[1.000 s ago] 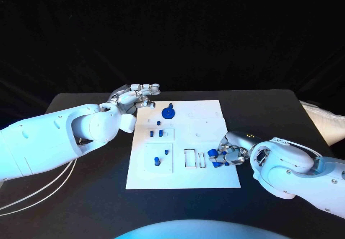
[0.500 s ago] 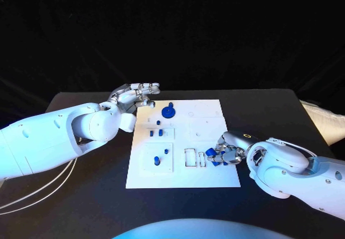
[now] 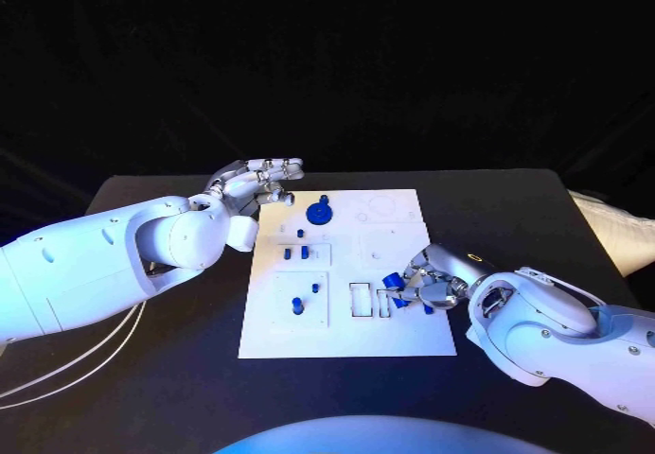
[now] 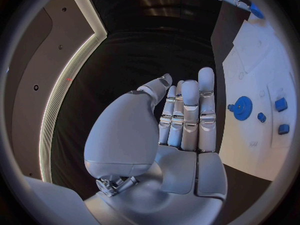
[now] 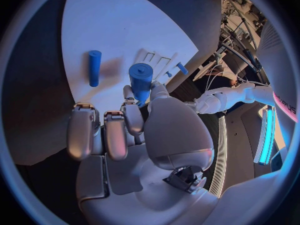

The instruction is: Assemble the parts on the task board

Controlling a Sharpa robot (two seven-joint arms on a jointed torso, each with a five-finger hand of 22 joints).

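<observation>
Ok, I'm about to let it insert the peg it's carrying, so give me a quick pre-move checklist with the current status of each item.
1. Blue peg held by right hand: ok.
2. Right hand over the task board, near the rectangular slots: ok.
3. Peg lined up with its hole: cannot tell.
4. Left hand off the board, holding nothing: ok.
5. Loose blue peg lying on the board apart from the hand: ok.

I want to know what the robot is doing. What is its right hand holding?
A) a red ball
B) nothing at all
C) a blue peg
C: in the right wrist view the right hand pinches a blue peg between thumb and finger, above the white task board.
</observation>
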